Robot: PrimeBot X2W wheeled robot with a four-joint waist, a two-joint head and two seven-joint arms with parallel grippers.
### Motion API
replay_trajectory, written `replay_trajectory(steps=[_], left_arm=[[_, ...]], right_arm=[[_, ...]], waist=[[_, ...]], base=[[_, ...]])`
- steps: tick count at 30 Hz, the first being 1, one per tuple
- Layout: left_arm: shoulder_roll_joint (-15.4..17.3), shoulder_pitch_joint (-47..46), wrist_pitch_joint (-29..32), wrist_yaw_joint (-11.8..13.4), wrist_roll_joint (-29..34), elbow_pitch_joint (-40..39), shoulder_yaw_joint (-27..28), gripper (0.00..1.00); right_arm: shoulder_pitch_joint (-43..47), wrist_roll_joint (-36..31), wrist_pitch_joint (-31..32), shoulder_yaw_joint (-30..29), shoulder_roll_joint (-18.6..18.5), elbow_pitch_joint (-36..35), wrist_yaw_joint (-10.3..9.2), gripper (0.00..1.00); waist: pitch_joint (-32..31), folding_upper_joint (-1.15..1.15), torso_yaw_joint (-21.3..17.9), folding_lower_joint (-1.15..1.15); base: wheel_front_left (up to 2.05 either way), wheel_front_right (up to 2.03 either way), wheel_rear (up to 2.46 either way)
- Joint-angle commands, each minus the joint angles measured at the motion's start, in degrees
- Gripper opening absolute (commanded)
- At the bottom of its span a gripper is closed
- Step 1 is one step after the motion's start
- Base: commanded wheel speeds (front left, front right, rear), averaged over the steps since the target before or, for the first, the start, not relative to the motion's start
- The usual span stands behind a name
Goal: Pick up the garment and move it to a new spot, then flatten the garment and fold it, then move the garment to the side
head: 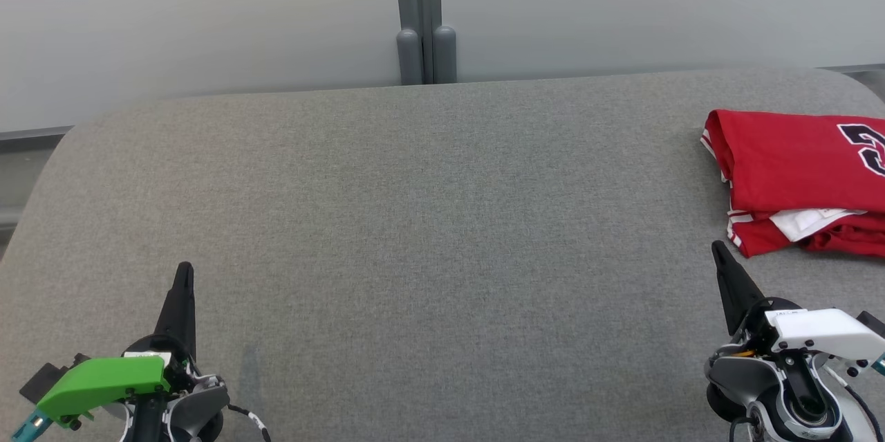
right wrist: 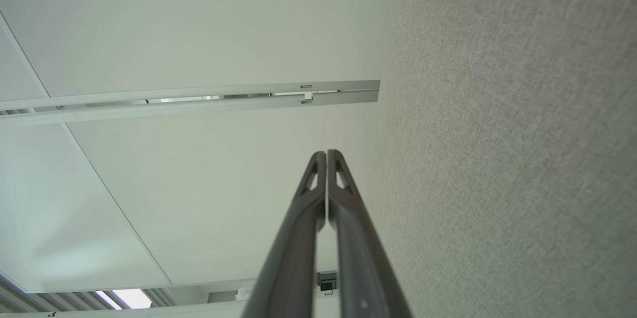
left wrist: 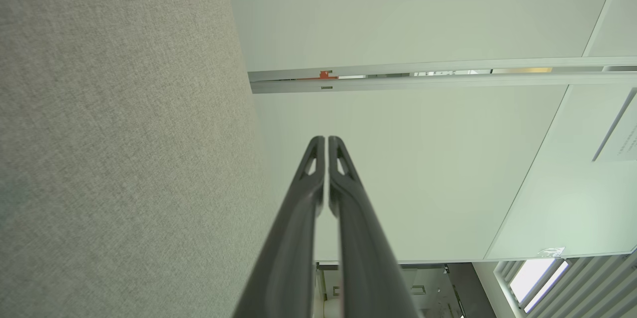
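The garment (head: 802, 176), a red jersey with white trim and a dark number, lies folded at the far right of the grey fabric table (head: 429, 221), cut off by the head view's right edge. My right gripper (head: 719, 248) rests at the lower right, just below and left of the garment, apart from it, shut and empty. At the lower left my left gripper (head: 184, 269) is shut with nothing in it. The left wrist view has my left gripper (left wrist: 326, 139) with fingertips pressed together. The right wrist view has my right gripper (right wrist: 326, 153) closed the same way.
A pale partition wall (head: 207, 13) with a grey post (head: 425, 13) stands behind the table's far edge. The table's rounded corners fall away at far left and far right. Both wrist views look along the table's grey surface (left wrist: 99, 159) toward the wall.
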Motion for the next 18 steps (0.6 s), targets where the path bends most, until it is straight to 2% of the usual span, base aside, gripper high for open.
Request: replay_trajectory(steps=[1,18], left_arm=[[0.44,-0.64,0.26,-0.39,-0.04,-0.14,0.17,0.0],[0.44,-0.63,0.25,-0.4,-0.04,-0.15,0.16,0.0]], right_arm=[[0.54,0.37,0.22,-0.12,-0.01,-0.29,0.02,0.0],[0.53,0.38,0.21,-0.11,-0.02,-0.28,0.02,0.0]], waist=[[0.0,0.0,0.0,0.0],[0.0,0.0,0.0,0.0]], base=[[0.0,0.0,0.0],[0.0,0.0,0.0]])
